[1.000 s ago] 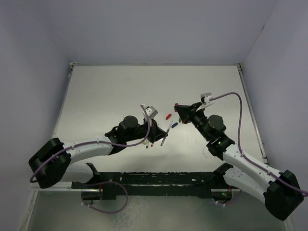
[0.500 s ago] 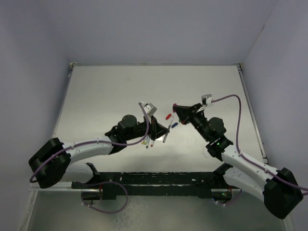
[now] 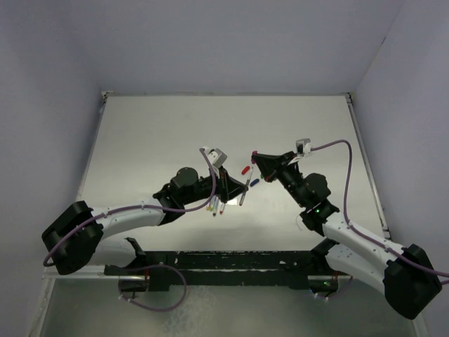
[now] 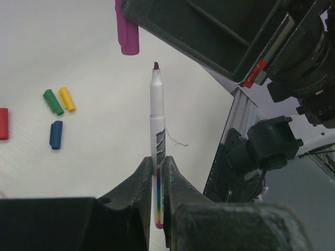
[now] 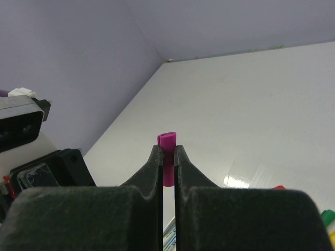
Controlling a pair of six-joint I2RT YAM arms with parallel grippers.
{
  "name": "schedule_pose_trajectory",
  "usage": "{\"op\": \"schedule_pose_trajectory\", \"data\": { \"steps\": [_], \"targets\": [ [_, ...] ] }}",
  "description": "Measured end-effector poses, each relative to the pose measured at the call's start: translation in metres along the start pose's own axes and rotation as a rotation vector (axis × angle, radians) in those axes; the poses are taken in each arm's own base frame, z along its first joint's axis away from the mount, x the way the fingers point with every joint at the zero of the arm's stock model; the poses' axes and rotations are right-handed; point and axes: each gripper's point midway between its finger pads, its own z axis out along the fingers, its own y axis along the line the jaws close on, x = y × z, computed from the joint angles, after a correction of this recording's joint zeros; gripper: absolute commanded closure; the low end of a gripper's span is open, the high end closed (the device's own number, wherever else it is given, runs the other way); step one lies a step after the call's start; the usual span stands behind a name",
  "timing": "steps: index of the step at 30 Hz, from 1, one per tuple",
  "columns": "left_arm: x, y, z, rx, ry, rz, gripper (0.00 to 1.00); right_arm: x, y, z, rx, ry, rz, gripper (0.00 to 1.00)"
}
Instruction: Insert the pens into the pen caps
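My left gripper is shut on a grey-white pen and holds it above the table, its dark purple tip pointing away. My right gripper is shut on the purple cap. In the left wrist view that cap hangs a little left of and beyond the pen tip, apart from it. In the top view the left gripper and right gripper face each other mid-table. Green, yellow, blue and red caps lie on the table.
Several more pens lie on the table under the left wrist. A thin stray thread lies on the table. The arm bases and a black rail run along the near edge. Walls enclose the table on three sides.
My left gripper has risen a little with the pen, closer to the right gripper. The right gripper has stayed almost still with the purple cap.
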Motion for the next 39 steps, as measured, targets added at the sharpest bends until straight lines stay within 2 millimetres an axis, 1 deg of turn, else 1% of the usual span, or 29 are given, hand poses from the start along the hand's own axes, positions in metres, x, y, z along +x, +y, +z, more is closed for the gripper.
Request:
{"op": "schedule_pose_trajectory", "data": {
  "steps": [5,17,34,39],
  "targets": [
    [-0.001,0.002,0.001,-0.009,-0.010,0.001,1.00,0.003,-0.001,-0.002,0.003,0.004,0.013,1.00],
    [0.005,0.008,0.004,-0.024,0.006,-0.005,1.00,-0.003,0.003,-0.002,-0.010,-0.014,0.029,1.00],
    [0.002,0.011,0.005,-0.042,-0.012,-0.003,1.00,-0.003,0.004,-0.003,-0.013,-0.014,0.037,1.00],
    [0.002,0.011,0.005,-0.043,-0.013,-0.003,1.00,0.000,0.003,-0.004,-0.010,-0.010,0.041,1.00]
  ]
}}
